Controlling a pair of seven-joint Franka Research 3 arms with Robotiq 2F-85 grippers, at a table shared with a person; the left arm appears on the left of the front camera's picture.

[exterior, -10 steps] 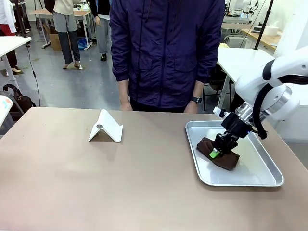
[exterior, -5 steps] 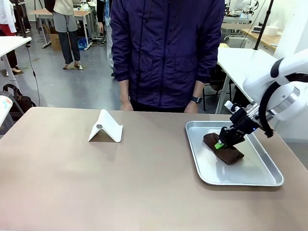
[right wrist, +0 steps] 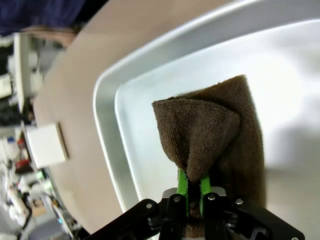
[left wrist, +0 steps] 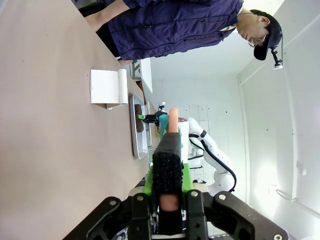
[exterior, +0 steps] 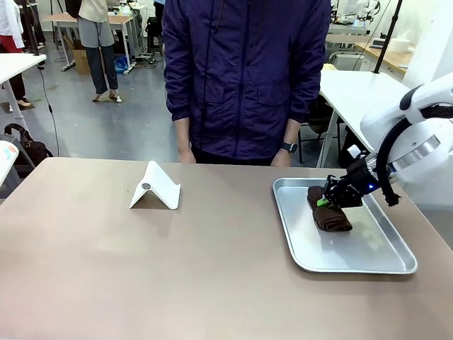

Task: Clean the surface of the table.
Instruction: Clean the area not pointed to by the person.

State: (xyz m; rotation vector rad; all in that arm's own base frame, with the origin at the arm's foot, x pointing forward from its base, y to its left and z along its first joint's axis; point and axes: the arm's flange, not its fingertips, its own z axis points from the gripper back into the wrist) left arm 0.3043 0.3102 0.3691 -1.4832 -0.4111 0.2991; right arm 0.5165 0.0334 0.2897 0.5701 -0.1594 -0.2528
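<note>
Pinching a raised fold of the brown cloth [right wrist: 200, 125] in tightly closed right jaws, inside the metal tray [exterior: 396, 263] at the right of the taupe surface [exterior: 177, 269]. Moving the wiper across the tray, by the look of it; wiping under way. Needing next a carry clear of the tray rim and a flat press onto the surface, avoiding the white stand [exterior: 156, 188]. Showing, in the right wrist view, green pads [right wrist: 182, 186] biting the fold; in the left wrist view, left jaws clamping a black brush-like tool [left wrist: 167, 170]; in the front view, a person [exterior: 244, 78] standing at the far edge.
</note>
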